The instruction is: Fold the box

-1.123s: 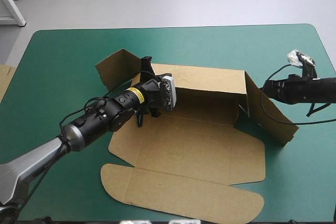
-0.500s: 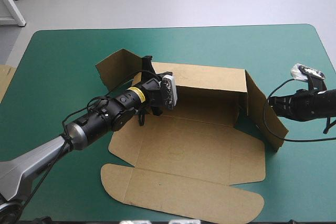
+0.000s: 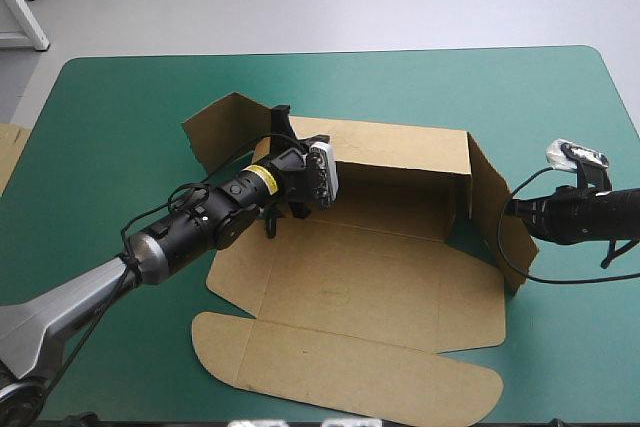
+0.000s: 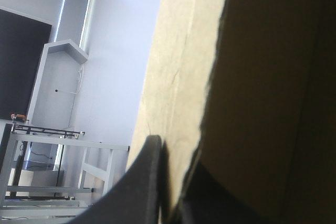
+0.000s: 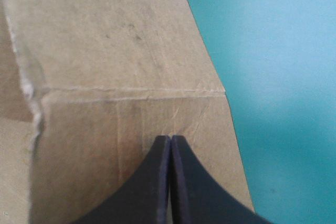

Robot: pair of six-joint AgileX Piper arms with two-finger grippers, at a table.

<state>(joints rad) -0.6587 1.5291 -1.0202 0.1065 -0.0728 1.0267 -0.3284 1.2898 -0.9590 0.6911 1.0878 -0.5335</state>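
Left jaws tight on the box (image 3: 350, 287), back wall upright, lid flat.

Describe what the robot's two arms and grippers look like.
The left arm is black, with a yellow band near the wrist and a silver-grey link nearer its base. The right arm is black where visible. The left gripper and right gripper each have two broad black fingers curved like fins.
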